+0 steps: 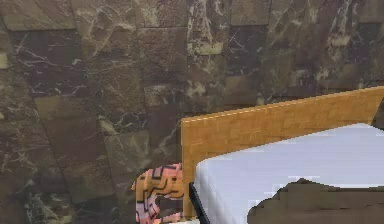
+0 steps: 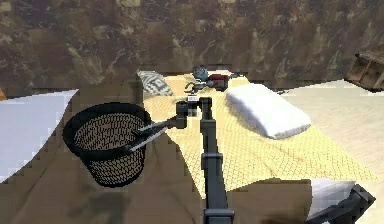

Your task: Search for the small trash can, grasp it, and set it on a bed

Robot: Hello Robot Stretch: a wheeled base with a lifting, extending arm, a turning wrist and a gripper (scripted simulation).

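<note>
Where the arm rises from the arm side view's near edge, it reaches out over the near left corner of a yellow blanket. At its far end, left of the two white markers, the gripper holds the bin. This black mesh bin hangs from its rim at the fingers, clear of floor and beds, over the dark cover between the yellow blanket and a white mattress on the left. How the fingers themselves are set cannot be told. Farther out, a white pillow lies on the yellow blanket to the arm's right. At the bed's far end sit a patterned item and some small dark things, too small to name. A brown stone wall stands behind. In the forward view, a dark cover lies nearest on a white bed at the right. A pink and black patterned cloth sits just left of it. A wooden headboard stands beyond.
</note>
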